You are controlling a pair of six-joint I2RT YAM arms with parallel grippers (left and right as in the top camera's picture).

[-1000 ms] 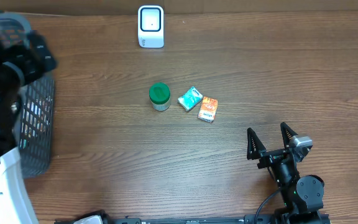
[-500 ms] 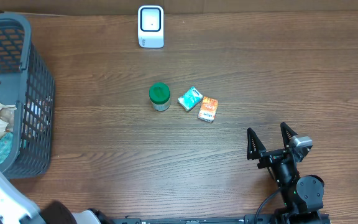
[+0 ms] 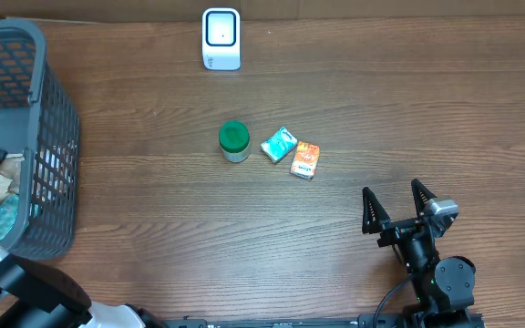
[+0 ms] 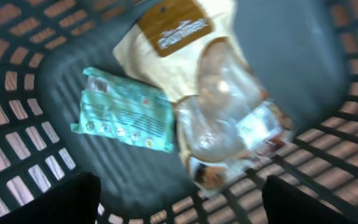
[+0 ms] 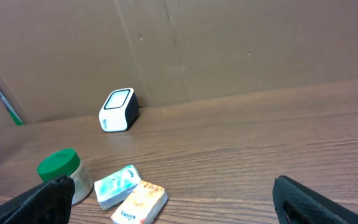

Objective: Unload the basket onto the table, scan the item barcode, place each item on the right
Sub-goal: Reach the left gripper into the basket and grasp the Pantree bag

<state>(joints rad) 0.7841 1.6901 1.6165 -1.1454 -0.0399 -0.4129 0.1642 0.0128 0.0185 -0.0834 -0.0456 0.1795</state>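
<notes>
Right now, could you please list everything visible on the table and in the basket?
table: 1, brown wood, under everything
scanner: 1, white, table's far edge
jar: 1, green lid, table middle
teal packet: 1, teal, right of jar
orange packet: 1, orange, beside teal packet
basket: 1, grey, table's left end
teal pouch: 1, teal, inside basket
cream bag: 1, cream with brown label, inside basket
clear wrapper: 1, transparent, against cream bag
left gripper: 1, black, open over basket contents
right gripper: 1, black, open, near right front
</notes>
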